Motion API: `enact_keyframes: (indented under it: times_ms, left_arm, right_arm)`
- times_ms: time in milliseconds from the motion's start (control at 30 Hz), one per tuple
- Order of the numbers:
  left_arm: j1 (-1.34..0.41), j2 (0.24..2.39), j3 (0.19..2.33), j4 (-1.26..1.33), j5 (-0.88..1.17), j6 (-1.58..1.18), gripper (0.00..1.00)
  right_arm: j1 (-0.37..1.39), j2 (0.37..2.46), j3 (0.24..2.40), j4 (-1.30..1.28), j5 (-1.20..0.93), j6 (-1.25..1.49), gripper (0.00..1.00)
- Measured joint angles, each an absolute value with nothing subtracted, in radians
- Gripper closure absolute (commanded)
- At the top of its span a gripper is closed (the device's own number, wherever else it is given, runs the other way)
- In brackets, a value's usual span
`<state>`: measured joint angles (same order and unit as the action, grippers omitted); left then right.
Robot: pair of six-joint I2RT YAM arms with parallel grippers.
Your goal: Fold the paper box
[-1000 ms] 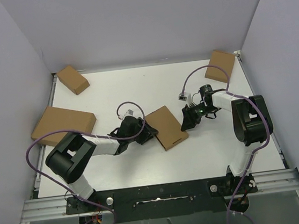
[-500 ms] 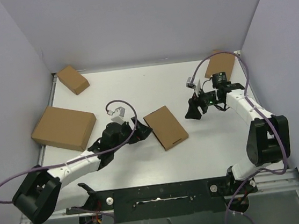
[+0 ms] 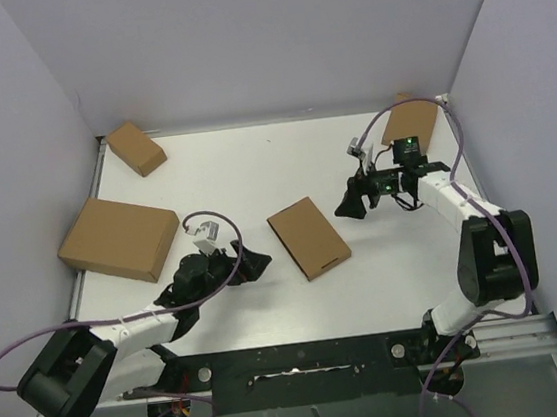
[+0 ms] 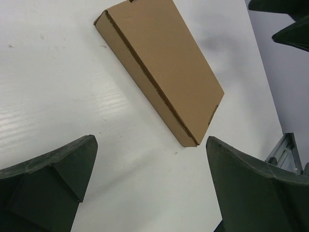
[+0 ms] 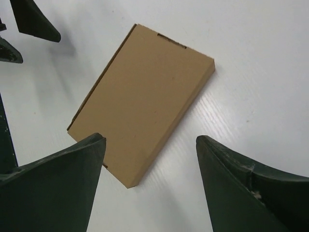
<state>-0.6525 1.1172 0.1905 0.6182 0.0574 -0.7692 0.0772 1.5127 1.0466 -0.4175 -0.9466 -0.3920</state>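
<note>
I count four brown cardboard boxes on my one white bench [image 3: 254, 166]. The paper box [image 3: 307, 237] is the closed, flat one at the centre of the frame. The larger box [image 3: 118, 239] sits at the left, the smaller box [image 3: 136, 147] in the upper left corner, and the fourth box [image 3: 412, 125] in the upper right. I have two arms: my left arm [image 3: 122, 332] along the lower left and my right arm [image 3: 484, 245] down the right side. That makes two hands, my left hand [image 3: 250, 264] and my right hand [image 3: 350, 203]. Each hand has two dark fingers [image 4: 48, 179], so four fingers in all.
</note>
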Motion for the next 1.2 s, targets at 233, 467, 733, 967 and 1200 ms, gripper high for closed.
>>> enact_keyframes:
  times_ms: [233,467,733,967,1200]
  left_arm:
    - [-0.652,1.337,0.194,0.784,0.115,-0.861,0.05]
    - [-0.652,1.514,0.216,0.943,0.157,-0.953,0.06]
    - [-0.652,1.566,0.240,0.982,0.165,-1.000,0.06]
    - [-0.652,1.565,0.279,0.916,0.150,-1.021,0.04]
    - [-0.666,1.577,0.308,0.889,0.120,-1.074,0.02]
  right_arm:
    - [0.070,1.707,1.042,-0.387,-0.933,-0.241,0.31]
    - [0.071,1.856,1.062,-0.379,-0.965,-0.146,0.46]
    - [0.071,1.952,1.082,-0.387,-1.029,-0.081,0.68]
    - [0.071,1.997,1.120,-0.422,-1.079,-0.064,0.83]
    - [0.060,2.033,1.156,-0.474,-1.095,-0.067,0.87]
